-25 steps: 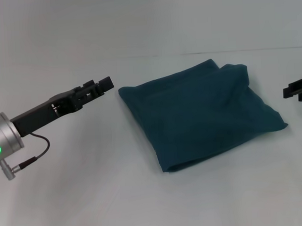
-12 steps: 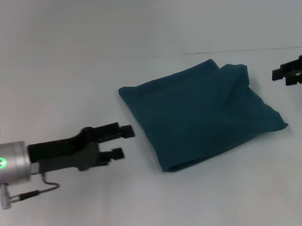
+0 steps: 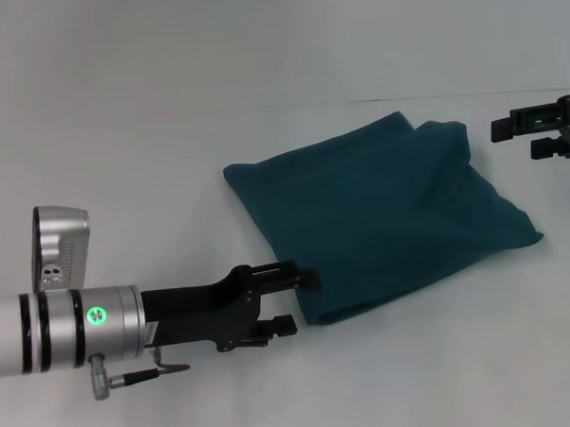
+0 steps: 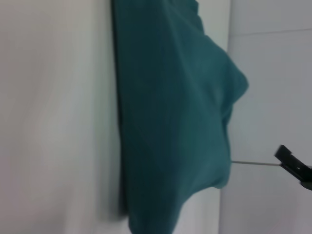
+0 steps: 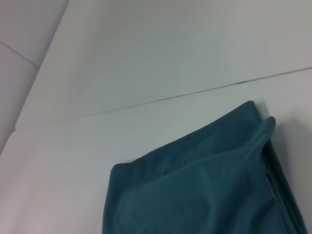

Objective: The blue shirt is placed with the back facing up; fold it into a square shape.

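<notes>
The blue shirt (image 3: 380, 214) lies folded into a rough square in the middle of the white table, plain side up and slightly puffy at its far right corner. It also fills the left wrist view (image 4: 170, 122) and shows in the right wrist view (image 5: 209, 185). My left gripper (image 3: 301, 303) is open and low at the shirt's near-left corner, its upper fingertip (image 3: 310, 280) right at the cloth's edge. I cannot tell whether any cloth lies between its fingers. My right gripper (image 3: 514, 136) hangs open beyond the shirt's far right corner, apart from the cloth.
The white table (image 3: 150, 163) stretches bare to the left and in front of the shirt. A thin seam (image 3: 261, 106) runs across the back. One finger of the right gripper (image 4: 294, 165) shows in the left wrist view.
My left arm has swung from the shirt's far-left side down to its near-left corner. The right gripper has drifted farther back and inward. The shirt has not moved.
</notes>
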`<state>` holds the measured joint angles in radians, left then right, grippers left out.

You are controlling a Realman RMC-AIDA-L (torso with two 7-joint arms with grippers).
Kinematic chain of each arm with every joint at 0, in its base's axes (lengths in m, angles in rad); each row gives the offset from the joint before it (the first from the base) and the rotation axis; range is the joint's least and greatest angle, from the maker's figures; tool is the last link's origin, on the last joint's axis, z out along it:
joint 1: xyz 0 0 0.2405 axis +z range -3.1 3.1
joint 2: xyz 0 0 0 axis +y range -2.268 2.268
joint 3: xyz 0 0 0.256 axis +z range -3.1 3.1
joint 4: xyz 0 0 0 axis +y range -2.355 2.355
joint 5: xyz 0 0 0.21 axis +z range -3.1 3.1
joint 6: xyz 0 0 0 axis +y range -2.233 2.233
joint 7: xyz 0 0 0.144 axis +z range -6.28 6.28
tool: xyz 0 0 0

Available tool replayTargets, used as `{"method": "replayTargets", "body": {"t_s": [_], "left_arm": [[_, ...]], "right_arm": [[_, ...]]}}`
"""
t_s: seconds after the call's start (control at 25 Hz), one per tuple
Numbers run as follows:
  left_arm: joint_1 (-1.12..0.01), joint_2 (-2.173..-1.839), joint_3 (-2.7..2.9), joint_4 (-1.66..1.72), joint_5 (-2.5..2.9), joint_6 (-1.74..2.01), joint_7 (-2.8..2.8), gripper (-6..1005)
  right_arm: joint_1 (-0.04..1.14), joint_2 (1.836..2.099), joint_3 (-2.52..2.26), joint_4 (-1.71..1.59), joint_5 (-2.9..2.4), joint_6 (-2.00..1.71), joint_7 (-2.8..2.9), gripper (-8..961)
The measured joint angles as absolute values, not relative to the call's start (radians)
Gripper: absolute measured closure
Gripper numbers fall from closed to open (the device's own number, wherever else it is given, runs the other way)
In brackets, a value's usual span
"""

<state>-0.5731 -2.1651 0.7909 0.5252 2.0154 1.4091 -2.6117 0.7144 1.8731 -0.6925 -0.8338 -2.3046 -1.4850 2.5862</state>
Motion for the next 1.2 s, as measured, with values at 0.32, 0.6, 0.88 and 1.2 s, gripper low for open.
{"method": "replayTargets", "body": {"t_s": [0.32,0.6,0.88,1.2], "left_arm": [[-0.601,-2.17,0.847,0.458,2.009,1.288,-2.625,143],[-0.63,-2.172,0.851,0.411,1.997,1.222,-2.614,144],[-0.683,-2.173,0.853,0.352,1.996,1.17,-2.594,145],[-0.71,-2.174,0.849,0.314,1.98,1.149,-2.568,214]], "right_arm": [[0.724,1.873,-0.686,-0.818,-2.301,-1.487,2.586,10],[0.718,1.873,-0.685,-0.817,-2.279,-1.483,2.586,15],[0.717,1.872,-0.676,-0.817,-2.276,-1.482,2.586,23],[0.714,1.871,-0.665,-0.817,-2.274,-1.485,2.584,33]]}}
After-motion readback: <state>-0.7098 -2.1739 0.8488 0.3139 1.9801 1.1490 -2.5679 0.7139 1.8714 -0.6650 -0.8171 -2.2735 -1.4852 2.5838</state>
